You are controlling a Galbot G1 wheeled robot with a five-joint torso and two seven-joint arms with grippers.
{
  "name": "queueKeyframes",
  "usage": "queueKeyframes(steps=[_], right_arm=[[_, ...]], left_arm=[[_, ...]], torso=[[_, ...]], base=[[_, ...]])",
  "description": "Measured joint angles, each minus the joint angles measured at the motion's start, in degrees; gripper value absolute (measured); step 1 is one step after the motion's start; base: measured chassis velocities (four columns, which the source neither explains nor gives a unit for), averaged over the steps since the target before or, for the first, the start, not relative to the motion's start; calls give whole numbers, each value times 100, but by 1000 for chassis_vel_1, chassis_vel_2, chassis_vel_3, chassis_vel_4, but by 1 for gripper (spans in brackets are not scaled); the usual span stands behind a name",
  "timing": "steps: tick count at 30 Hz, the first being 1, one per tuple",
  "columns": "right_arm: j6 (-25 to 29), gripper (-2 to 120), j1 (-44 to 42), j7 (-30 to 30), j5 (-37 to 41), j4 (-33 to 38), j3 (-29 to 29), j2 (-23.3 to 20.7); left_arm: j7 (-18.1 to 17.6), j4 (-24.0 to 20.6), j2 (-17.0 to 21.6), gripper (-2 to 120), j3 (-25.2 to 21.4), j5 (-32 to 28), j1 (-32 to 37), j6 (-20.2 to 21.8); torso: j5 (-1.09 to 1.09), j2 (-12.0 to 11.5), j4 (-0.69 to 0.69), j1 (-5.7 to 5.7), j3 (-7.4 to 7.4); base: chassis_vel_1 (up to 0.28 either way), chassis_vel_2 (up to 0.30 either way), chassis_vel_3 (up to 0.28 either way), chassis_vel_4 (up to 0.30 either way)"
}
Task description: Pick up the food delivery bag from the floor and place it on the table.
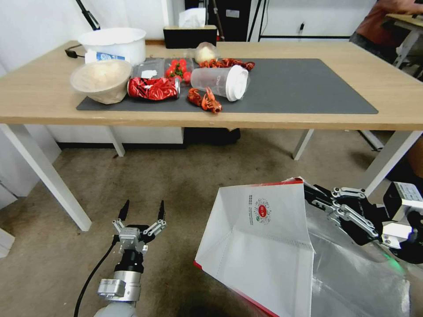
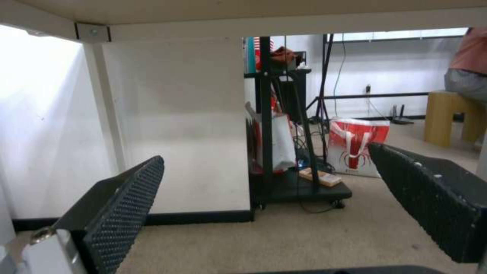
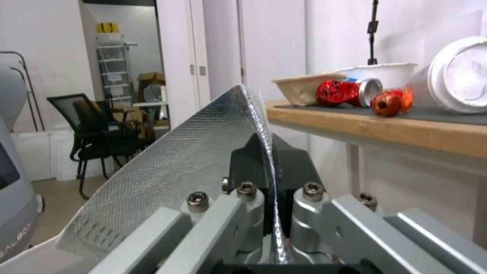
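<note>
At the lower right of the head view, the right gripper (image 1: 315,193) is clamped on the top rim of the food delivery bag (image 1: 260,246), which hangs tilted over the floor (image 1: 145,185) with its foil lining showing. The right wrist view shows the foil edge pinched thin between the two pads. The left gripper (image 1: 142,212), lower left, hovers spread wide and empty. The table (image 1: 396,94) (cluttered at its left end with a bowl (image 1: 101,80), a can (image 1: 153,88) and a cup (image 1: 225,82)) fills the upper frame. The hold is on one wall only, so the paper could tear or slip as the bag swings, or catch the table edge.
</note>
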Motion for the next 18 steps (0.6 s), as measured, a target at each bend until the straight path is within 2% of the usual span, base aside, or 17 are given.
queueKeyframes(steps=[18], right_arm=[[-16,0,9,-86,20,-16,-15,-5]], left_arm=[[17,-36,-8,100,13,47,40,20]], torso=[[0,424,0,127,299]], base=[[0,0,0,0]])
